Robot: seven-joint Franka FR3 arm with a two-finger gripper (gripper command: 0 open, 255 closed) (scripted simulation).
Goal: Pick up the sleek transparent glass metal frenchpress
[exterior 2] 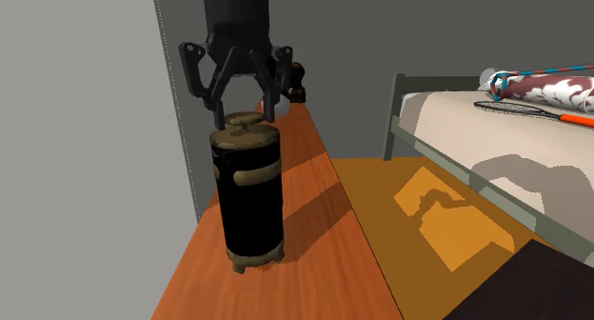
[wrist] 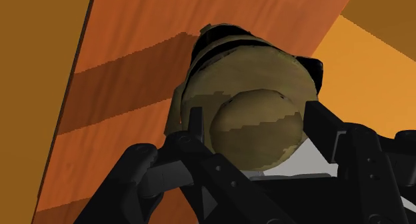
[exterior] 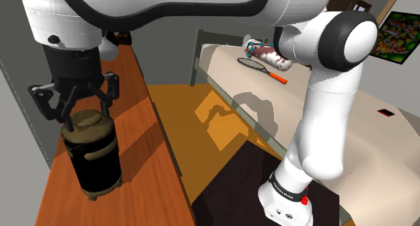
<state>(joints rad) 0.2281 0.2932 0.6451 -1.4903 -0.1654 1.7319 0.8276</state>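
Dark press point(exterior: 97, 157), brass-coloured top, stands upright on the orange wooden counter point(exterior: 145, 151). Black gripper point(exterior: 86, 118) sits at its twelve o'clock, jaws spread either side of the knob point(exterior 2: 246, 121); contact unclear. In the shoulder view, the bed point(exterior: 229, 77) lies at two o'clock.

Bright render, crisp shadows, jagged edges
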